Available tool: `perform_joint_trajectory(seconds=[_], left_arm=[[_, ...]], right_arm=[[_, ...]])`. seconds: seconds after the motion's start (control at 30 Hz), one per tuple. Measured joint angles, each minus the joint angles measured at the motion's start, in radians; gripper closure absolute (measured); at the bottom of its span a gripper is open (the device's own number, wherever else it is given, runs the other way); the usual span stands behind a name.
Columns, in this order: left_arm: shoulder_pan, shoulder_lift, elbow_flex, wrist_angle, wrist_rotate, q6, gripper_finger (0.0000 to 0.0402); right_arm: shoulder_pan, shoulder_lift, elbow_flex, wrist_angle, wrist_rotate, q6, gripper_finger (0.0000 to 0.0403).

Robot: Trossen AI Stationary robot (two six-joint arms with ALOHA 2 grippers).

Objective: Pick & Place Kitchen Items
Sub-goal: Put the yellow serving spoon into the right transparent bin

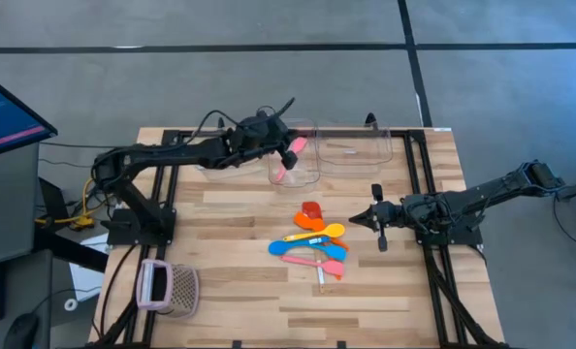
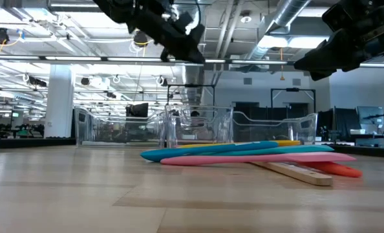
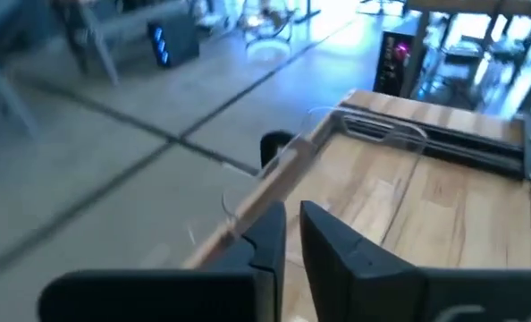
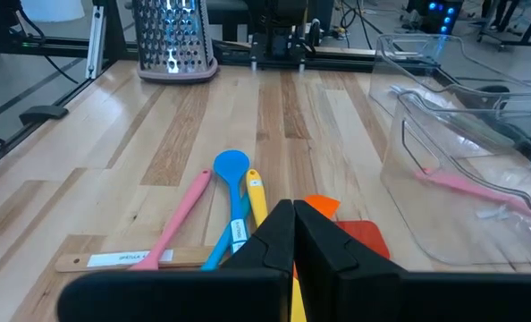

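Grey concrete floor (image 1: pixel 269 24) around the rig, crossed by dark seam lines (image 1: pixel 409 34). Light wood plank tabletop (image 1: pixel 240 281) on a black frame. Monitor (image 1: pixel 2 116) with a blue screen at the left edge, cables (image 1: pixel 70 208) beside it. Low view: open industrial hall, exposed ducts and pipes (image 2: pixel 295 10) overhead, bright ceiling lights (image 2: pixel 273 42), white column (image 2: pixel 59 100), desks with screens (image 2: pixel 366 120) in back.

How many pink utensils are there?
2. One slim pink plastic utensil lies inside a clear plastic bin; the other lies on the wooden table beside a blue plastic spoon. More may be hidden.
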Motion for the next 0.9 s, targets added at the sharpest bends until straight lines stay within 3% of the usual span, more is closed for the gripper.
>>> perform_joint_trajectory(seconds=[0.2,0.43,0.6,0.73,0.9], left_arm=[[-0.068,-0.046,0.000,-0.156,0.007,0.128,0.0398],[-0.174,-0.051,0.000,-0.194,0.225,0.227,0.0399],[-0.243,-0.051,-0.007,-0.217,0.298,0.271,0.0399],[-0.267,-0.079,-0.080,-0.217,0.324,0.294,0.0399],[-0.285,-0.201,-0.245,-0.179,0.322,0.269,0.0399]], right_arm=[[0.000,0.000,0.000,0.004,0.000,0.000,0.0403],[0.000,0.000,0.000,0.033,0.000,0.000,0.0403],[0.000,0.000,0.000,0.050,0.000,0.000,0.0403],[0.000,0.000,0.000,0.054,0.000,0.000,0.0403],[0.000,0.000,0.000,0.056,0.000,0.000,0.0403]])
